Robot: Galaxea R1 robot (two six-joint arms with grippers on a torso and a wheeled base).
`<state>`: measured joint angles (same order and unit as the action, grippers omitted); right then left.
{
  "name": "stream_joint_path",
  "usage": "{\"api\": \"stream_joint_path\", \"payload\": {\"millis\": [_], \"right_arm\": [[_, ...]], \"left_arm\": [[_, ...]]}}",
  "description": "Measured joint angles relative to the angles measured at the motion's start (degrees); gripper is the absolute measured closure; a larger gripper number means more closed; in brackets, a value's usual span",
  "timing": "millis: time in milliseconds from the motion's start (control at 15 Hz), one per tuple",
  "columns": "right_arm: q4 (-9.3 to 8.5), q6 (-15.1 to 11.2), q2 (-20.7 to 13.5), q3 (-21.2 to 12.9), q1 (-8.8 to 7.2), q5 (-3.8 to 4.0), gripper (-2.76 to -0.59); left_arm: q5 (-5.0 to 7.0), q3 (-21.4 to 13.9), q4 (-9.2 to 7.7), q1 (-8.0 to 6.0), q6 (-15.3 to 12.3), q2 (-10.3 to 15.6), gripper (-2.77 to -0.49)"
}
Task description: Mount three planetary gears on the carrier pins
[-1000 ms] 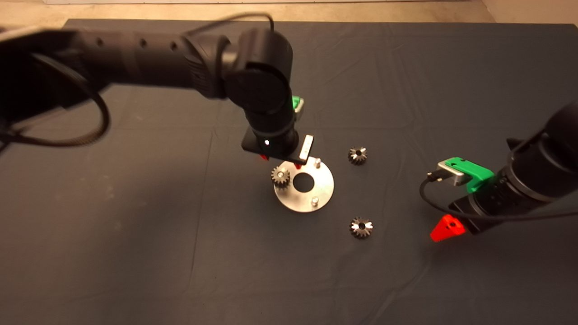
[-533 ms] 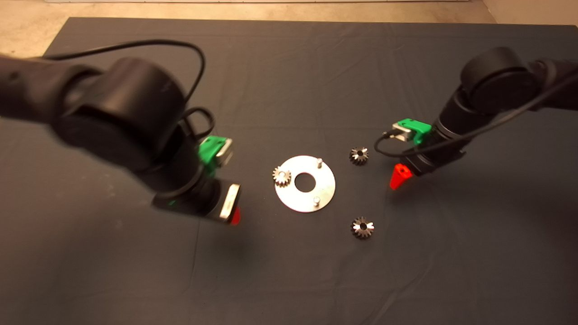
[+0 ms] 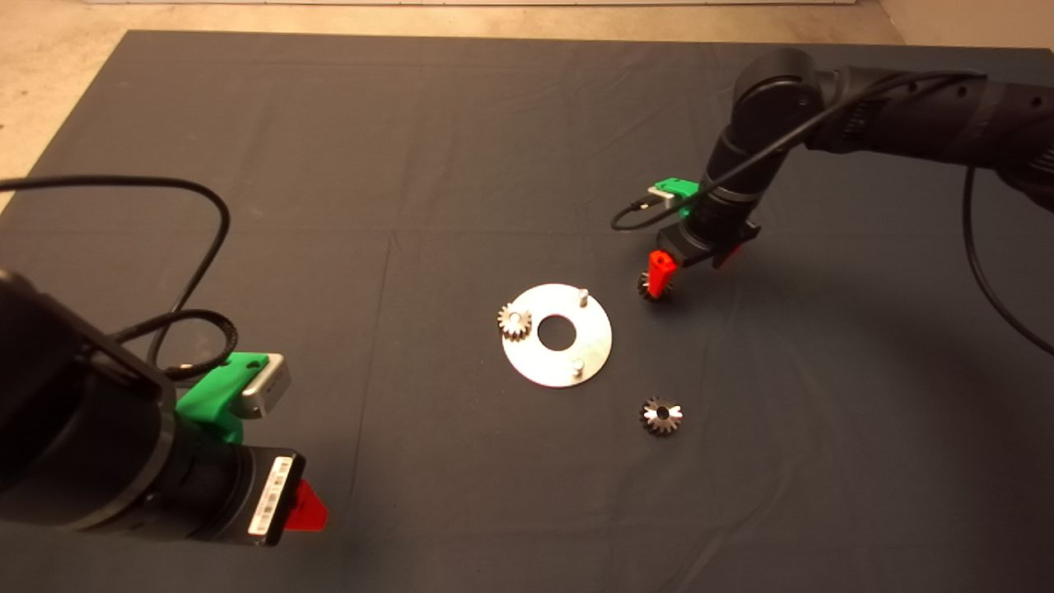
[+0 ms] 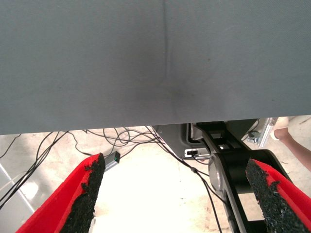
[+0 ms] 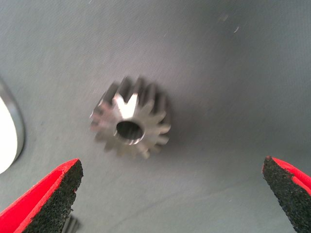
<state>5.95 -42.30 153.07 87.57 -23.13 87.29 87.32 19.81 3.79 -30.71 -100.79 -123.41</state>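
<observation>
The round metal plate lies mid-mat with three carrier pins. One gear sits on the left pin; the far pin and near pin are bare. A second gear lies right of the plate. My right gripper hovers over it, open, one red finger partly covering it. In the right wrist view this gear lies flat between the spread fingers, untouched. A third gear lies loose nearer the front. My left gripper is parked at the lower left, open and empty.
The plate's rim shows beside the gear in the right wrist view. The left wrist view looks past the mat's edge at floor cables, the robot's base and a person's leg. Bare floor lies beyond the mat.
My left arm has pulled back from the plate to the lower left, leaving a gear on the left pin. My right arm has moved down and in over the gear right of the plate.
</observation>
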Motion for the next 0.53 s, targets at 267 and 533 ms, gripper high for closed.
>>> {"api": "stream_joint_path", "payload": {"millis": [267, 533], "right_arm": [[0.05, 0.52, 3.70, 1.37, 0.09, 0.23, -2.73], [0.05, 0.71, 4.52, 1.73, 0.09, 0.06, -2.67]], "left_arm": [[0.09, -0.33, -0.68, -0.13, -0.22, 0.22, -2.04], [0.09, -0.35, -0.77, -0.13, -0.33, 0.37, -2.04]]}}
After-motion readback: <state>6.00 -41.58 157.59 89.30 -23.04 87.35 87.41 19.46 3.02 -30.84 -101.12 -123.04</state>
